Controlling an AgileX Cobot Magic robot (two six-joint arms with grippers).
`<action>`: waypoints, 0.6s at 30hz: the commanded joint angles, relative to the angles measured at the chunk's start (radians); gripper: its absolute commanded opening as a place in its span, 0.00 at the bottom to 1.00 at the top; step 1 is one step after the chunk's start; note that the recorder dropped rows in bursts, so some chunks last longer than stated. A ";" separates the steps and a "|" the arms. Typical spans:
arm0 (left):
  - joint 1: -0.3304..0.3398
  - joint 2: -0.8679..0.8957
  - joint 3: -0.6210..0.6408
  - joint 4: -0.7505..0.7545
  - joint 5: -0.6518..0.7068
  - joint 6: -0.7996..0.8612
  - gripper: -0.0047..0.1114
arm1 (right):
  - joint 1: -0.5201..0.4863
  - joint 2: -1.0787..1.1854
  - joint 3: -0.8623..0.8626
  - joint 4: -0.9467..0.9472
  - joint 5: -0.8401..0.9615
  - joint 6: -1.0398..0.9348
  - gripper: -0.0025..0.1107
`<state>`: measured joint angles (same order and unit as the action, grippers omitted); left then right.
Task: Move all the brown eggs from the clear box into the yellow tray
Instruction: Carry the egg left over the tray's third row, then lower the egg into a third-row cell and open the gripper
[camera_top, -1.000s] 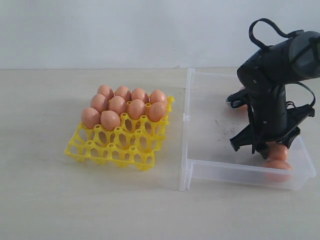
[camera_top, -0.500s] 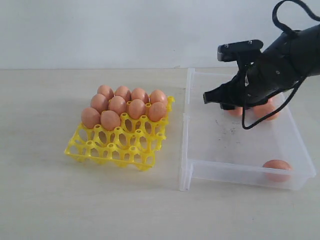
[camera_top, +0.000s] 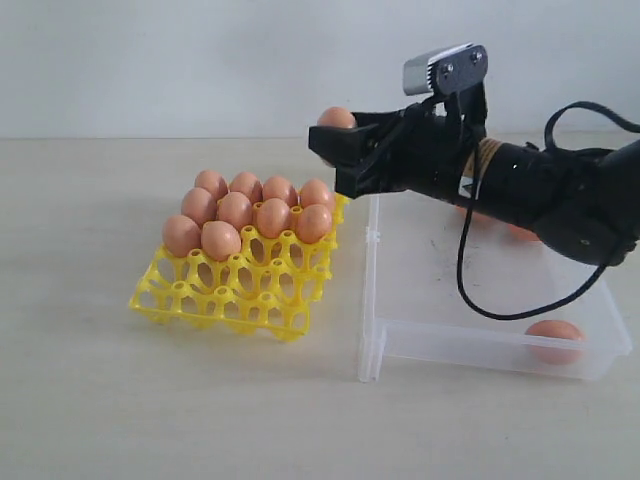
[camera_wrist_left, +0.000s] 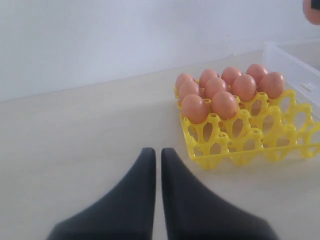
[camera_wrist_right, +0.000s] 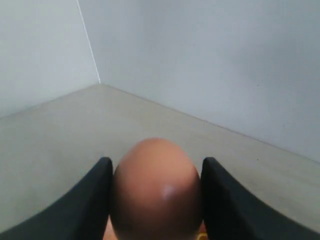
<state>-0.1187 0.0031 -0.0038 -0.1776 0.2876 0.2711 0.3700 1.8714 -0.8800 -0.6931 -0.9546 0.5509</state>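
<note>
My right gripper (camera_top: 338, 132) is shut on one brown egg (camera_top: 336, 118), held in the air just above the back right corner of the yellow tray (camera_top: 230, 295). In the right wrist view the egg (camera_wrist_right: 156, 187) fills the gap between both black fingers (camera_wrist_right: 90, 200). Several brown eggs (camera_top: 235, 210) fill the tray's back rows; its front cups stand empty. The clear box (camera_top: 400, 335) lies to the right of the tray, with one egg (camera_top: 553, 338) at its front right corner and more eggs (camera_top: 520, 232) partly hidden behind the arm. My left gripper (camera_wrist_left: 158, 152) is shut and empty above the table, short of the tray (camera_wrist_left: 250, 145).
The right arm and its cable (camera_top: 480, 290) stretch across the back half of the box. A pale wall stands behind the table. Bare tabletop (camera_top: 150, 400) lies in front of and left of the tray.
The right gripper rose out of the box's front right corner with an egg and swung left to above the tray's back right corner. One egg stayed at the box's front right.
</note>
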 joint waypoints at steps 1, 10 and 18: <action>-0.006 -0.003 0.004 0.002 -0.002 0.000 0.07 | 0.001 0.106 -0.070 -0.074 -0.044 -0.012 0.02; -0.006 -0.003 0.004 0.002 -0.002 0.000 0.07 | 0.075 0.276 -0.208 -0.184 -0.087 -0.023 0.02; -0.006 -0.003 0.004 0.002 -0.002 0.000 0.07 | 0.127 0.336 -0.298 -0.192 0.034 -0.041 0.02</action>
<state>-0.1187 0.0031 -0.0038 -0.1776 0.2876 0.2711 0.4974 2.2061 -1.1609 -0.8880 -0.9637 0.5165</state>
